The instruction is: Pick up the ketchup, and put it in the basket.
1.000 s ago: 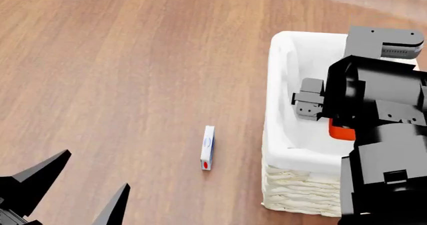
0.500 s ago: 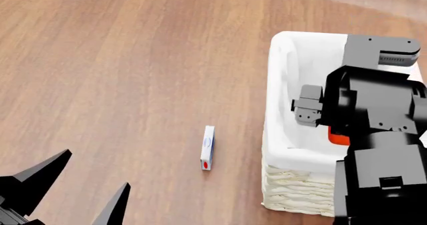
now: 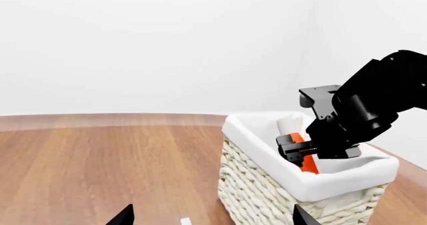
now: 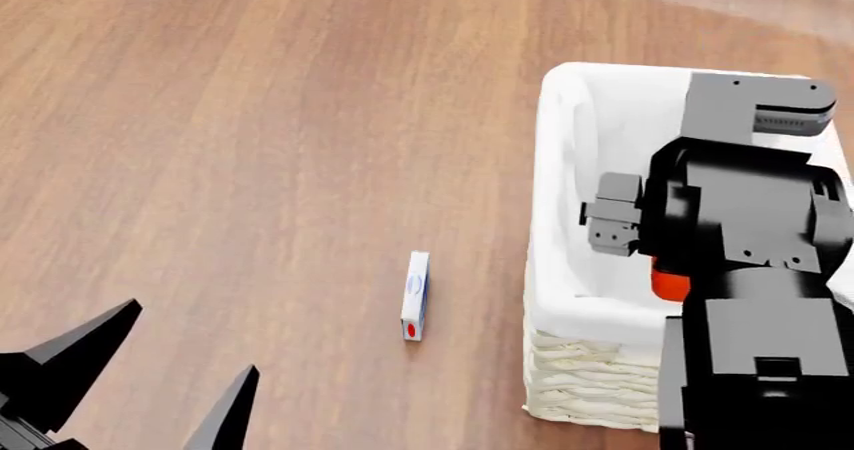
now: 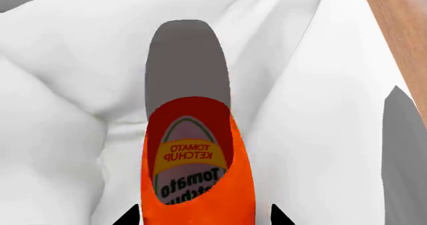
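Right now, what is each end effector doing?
Left end effector: open, empty, over the floor.
Right end effector: closed on the ketchup, inside the basket.

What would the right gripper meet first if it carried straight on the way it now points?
Most likely the white cloth lining the basket. The right gripper holds the ketchup bottle pointing down into it, so the bottle's far end would touch first; depth is unclear.

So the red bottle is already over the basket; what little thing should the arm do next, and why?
Probably open the right gripper and let go. The ketchup hangs inside the basket, its white liner all around it, so the drop looks short. How close the cap is to the bottom cannot be told.
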